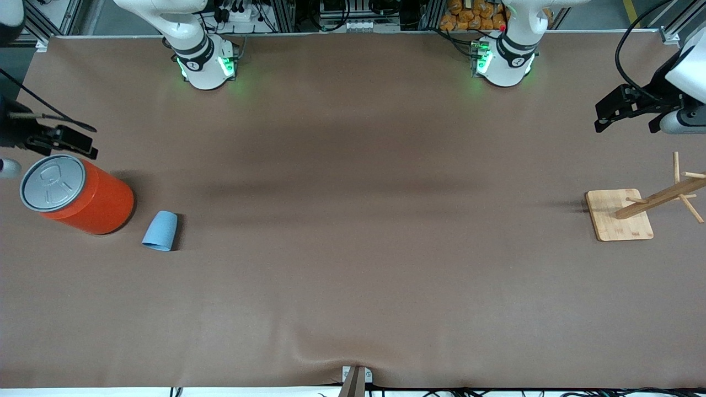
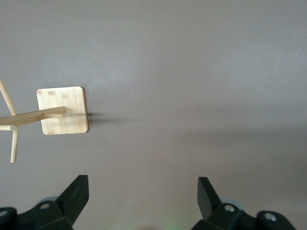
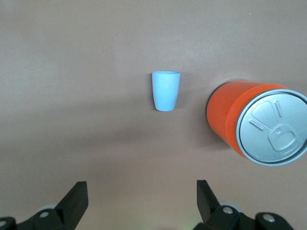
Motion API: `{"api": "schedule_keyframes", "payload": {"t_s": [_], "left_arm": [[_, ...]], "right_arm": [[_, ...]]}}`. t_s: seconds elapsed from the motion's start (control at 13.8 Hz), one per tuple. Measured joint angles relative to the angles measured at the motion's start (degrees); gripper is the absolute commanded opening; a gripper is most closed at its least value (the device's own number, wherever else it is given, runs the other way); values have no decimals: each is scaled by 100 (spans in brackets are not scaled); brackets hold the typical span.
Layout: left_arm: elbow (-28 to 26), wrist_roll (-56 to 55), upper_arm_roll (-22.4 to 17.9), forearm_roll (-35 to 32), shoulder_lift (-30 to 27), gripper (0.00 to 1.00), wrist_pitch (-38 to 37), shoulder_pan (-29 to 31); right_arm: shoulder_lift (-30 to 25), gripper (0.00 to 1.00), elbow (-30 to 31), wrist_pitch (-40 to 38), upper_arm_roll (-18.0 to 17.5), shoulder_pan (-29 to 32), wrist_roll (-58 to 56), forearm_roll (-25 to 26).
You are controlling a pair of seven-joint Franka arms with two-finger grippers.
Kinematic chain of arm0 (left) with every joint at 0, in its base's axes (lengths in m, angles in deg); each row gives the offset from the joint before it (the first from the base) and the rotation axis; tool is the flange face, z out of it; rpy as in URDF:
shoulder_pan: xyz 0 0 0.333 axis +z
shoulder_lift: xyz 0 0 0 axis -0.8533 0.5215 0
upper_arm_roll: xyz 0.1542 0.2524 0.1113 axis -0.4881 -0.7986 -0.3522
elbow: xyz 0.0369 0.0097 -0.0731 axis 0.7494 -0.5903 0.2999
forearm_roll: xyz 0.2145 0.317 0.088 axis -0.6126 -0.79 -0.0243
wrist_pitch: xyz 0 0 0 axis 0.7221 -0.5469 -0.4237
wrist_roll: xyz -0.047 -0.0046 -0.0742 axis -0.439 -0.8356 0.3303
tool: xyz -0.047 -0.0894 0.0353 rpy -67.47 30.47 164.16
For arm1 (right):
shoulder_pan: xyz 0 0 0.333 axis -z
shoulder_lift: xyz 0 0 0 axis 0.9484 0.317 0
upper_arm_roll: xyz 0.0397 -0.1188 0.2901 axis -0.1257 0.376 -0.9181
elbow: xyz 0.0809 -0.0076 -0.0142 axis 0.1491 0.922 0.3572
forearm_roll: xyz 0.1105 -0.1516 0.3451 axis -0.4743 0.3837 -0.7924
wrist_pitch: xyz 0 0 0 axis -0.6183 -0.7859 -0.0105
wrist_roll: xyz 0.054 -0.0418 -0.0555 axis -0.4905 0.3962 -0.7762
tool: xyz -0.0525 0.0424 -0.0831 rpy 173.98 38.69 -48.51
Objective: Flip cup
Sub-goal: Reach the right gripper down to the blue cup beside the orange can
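Observation:
The small light-blue cup [image 1: 160,231] seems to lie on its side on the brown table, wide end toward the front camera, beside the orange can. In the right wrist view the cup [image 3: 166,90] shows no inside. My right gripper [image 1: 74,141] is open and empty, up over the table at the right arm's end, above the can's edge; its jaws [image 3: 142,186] stand wide apart. My left gripper [image 1: 613,113] is open and empty, up over the left arm's end of the table, with only bare table between its fingertips [image 2: 143,181].
A large orange can with a grey lid [image 1: 77,194] stands beside the cup, toward the right arm's end; it also shows in the right wrist view [image 3: 256,123]. A wooden peg stand on a square base [image 1: 619,216] stands at the left arm's end [image 2: 62,110].

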Motion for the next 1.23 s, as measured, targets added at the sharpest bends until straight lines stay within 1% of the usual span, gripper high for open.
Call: {"api": "schedule_keyframes", "payload": {"t_s": [0.14,0.22,0.36,0.51,0.65,0.8,0.87,1.09,1.23], "left_arm": [[1,0,-3,0,6,100,-16,38],[0,0,-5,0,12,100,-33,51],[-2,1,-8,0,26,100,-46,90],[-2,8,-9,0,31,100,-49,145],[1,12,-10,0,31,100,-51,174],[7,12,-10,0,30,100,-51,177],[9,12,-10,0,30,100,-51,179],[10,13,-14,0,30,100,-52,273],[10,25,-14,0,30,100,-52,327]], "right_arm": [[377,100,208,305,13,43,0,0],[587,100,414,631,15,99,0,0],[960,100,996,1550,21,211,-8,0],[1176,100,1673,2556,21,250,-66,0],[1367,100,2125,3424,23,283,-176,1],[1687,100,2256,4068,27,368,-402,1],[1874,100,2264,4266,27,413,-520,1],[2285,100,2263,4664,30,561,-867,0],[2384,100,2260,4882,5,568,-931,-12]]}}
